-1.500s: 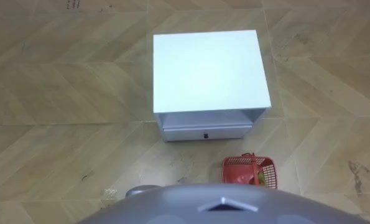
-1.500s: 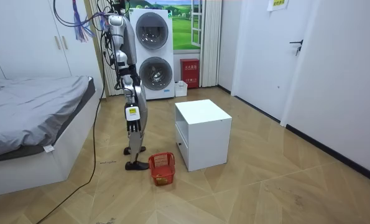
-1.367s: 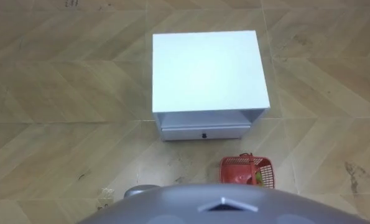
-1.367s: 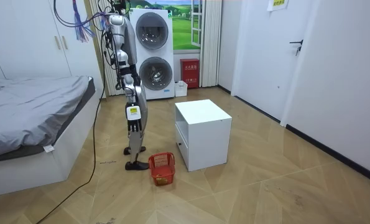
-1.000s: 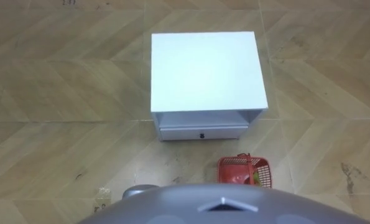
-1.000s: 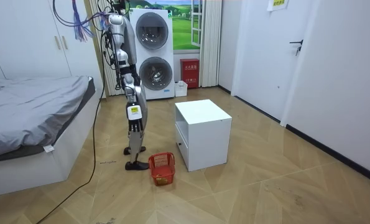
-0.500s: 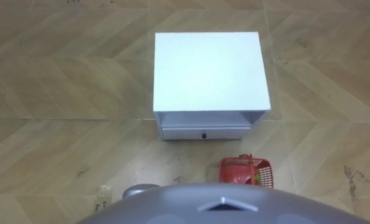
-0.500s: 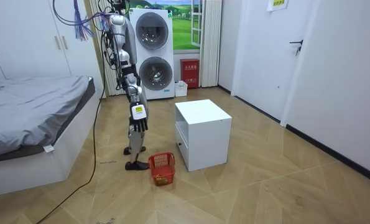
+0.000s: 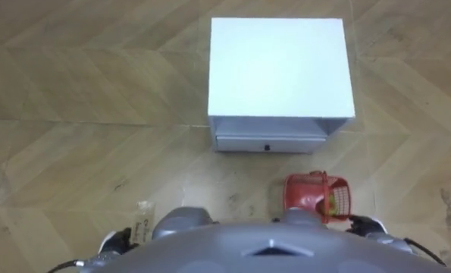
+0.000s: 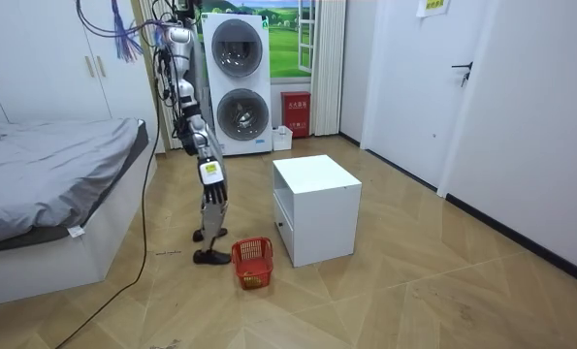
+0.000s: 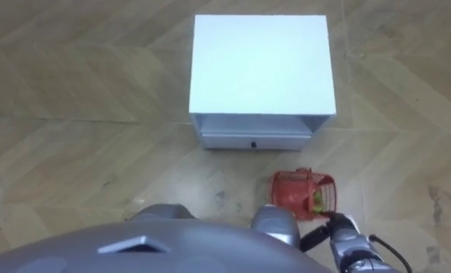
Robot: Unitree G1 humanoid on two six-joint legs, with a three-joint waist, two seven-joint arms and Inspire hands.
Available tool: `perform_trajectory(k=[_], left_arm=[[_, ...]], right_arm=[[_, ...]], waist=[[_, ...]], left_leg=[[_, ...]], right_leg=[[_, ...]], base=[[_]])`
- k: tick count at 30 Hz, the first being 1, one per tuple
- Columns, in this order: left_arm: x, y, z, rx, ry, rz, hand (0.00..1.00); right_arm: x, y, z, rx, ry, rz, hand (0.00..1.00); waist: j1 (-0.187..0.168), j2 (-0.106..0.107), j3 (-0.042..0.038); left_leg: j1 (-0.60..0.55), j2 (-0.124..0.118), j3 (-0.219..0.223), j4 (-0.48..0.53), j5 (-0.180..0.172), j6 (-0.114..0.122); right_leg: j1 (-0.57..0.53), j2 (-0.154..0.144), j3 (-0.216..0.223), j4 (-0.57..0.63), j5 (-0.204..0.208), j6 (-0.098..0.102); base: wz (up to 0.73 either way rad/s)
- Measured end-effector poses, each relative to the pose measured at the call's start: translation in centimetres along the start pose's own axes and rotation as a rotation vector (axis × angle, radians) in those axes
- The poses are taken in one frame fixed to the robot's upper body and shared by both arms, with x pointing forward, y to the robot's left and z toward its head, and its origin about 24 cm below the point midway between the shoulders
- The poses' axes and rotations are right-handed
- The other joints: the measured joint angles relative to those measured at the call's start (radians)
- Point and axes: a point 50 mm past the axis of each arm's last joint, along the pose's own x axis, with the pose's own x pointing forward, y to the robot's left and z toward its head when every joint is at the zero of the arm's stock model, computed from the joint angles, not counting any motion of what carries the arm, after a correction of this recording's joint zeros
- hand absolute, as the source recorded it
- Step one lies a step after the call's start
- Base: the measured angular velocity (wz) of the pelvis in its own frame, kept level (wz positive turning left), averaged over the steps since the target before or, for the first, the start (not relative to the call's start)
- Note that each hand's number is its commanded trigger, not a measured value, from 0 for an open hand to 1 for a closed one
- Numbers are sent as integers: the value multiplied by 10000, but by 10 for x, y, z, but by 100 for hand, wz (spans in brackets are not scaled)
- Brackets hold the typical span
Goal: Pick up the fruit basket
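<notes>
The red fruit basket (image 9: 318, 196) (image 11: 302, 192) stands on the wooden floor, with something green and yellow inside it. It is just in front of my feet, to my right, and short of the white cabinet (image 9: 282, 67). In the room view I stand bent slightly forward beside the basket (image 10: 253, 262). My right hand (image 10: 213, 206) hangs above and behind it with straight fingers, holding nothing. In the right eye view my right hand (image 11: 339, 224) shows just below the basket, apart from it. My left hand (image 9: 114, 242) peeks in at the lower left edge.
The cabinet (image 10: 315, 207) has an open shelf and a shut drawer (image 9: 269, 143) facing me. A small slip of paper (image 9: 142, 221) lies on the floor to my left. A bed (image 10: 46, 184) is behind me, and stacked washing machines (image 10: 238, 82) stand by the wall.
I have leaned forward, so the eye view shifted and my arms now show at its bottom edge. My right hand has hardly moved, and the basket has not moved.
</notes>
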Motion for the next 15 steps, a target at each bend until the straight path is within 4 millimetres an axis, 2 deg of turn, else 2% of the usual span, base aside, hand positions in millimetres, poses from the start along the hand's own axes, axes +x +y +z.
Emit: perform_trajectory(k=[1,2,3,4,6,8,9,10,11,12,13,14,15], left_arm=[[-1,3,-3,19,50,156,0],[-1,4,-5,-1,66,196,0],[-1,4,-8,-28,119,214,0],[-1,5,-7,-41,66,221,0],[-1,4,-7,-250,27,243,0],[0,7,-3,-570,-91,469,0],[1,10,5,-737,-246,690,0],[2,13,16,-1003,-496,912,0],[3,14,22,-1059,-652,1016,0],[4,15,34,-1249,-927,1190,0],[5,10,48,-1473,-1169,1185,0],[5,10,53,-1509,-1269,1231,0],[5,13,55,-1598,-1356,1465,0]], right_arm=[[0,0,-1,286,-8,-70,0],[0,-1,0,415,-27,-69,0],[0,-2,4,394,-130,-100,0],[0,-5,4,370,-166,-150,0],[1,-6,10,687,-361,-255,0],[1,-5,25,1347,-773,-193,0],[1,-4,40,1956,-1223,-191,0],[0,-4,59,2424,-1725,-243,0],[-1,-6,68,2685,-1965,-265,0],[-3,-10,86,3224,-2407,-411,0],[-5,-18,100,3706,-2818,-773,0],[-6,-18,104,3860,-2913,-874,0],[-10,-15,117,4067,-3280,-971,0]], waist=[[99,-108,-2],[167,-166,-32],[358,-269,-126],[436,-340,-137],[583,-411,-119],[622,-622,-86],[607,-801,-91],[619,-931,-26],[629,-968,-4],[609,-976,32],[490,-733,125],[590,-695,113],[772,-716,37]], left_leg=[[-85,-73,169,-10,55,89],[-191,-118,233,16,83,133],[-582,-140,275,244,107,185],[-948,-137,285,468,150,251],[-1644,-99,278,825,246,278],[-2485,-64,294,1176,393,276],[-3187,-44,328,1505,472,284],[-3944,28,336,2071,495,279],[-4364,93,335,2446,479,273],[-5266,179,295,3237,405,277],[-5896,239,-85,4077,359,263],[-6133,240,-192,4398,284,192],[-6608,192,-385,5088,28,17]], right_leg=[[1,-269,21,1371,-77,-17],[23,-397,98,2051,-82,-31],[194,-574,222,3181,-50,-13],[513,-639,455,3729,14,47],[1112,-691,708,3846,246,122],[1502,-748,882,3538,524,186],[1732,-815,899,3037,737,245],[1870,-814,896,2432,850,321],[1924,-803,869,2133,849,325],[1902,-782,832,1789,499,597],[1591,-623,550,2456,-26,569],[1350,-622,586,2871,-251,455],[939,-657,713,3752,-757,424]], base=[[0],[-10],[-10],[-6],[-2],[-3],[5],[7],[11],[39],[38],[28],[0]])
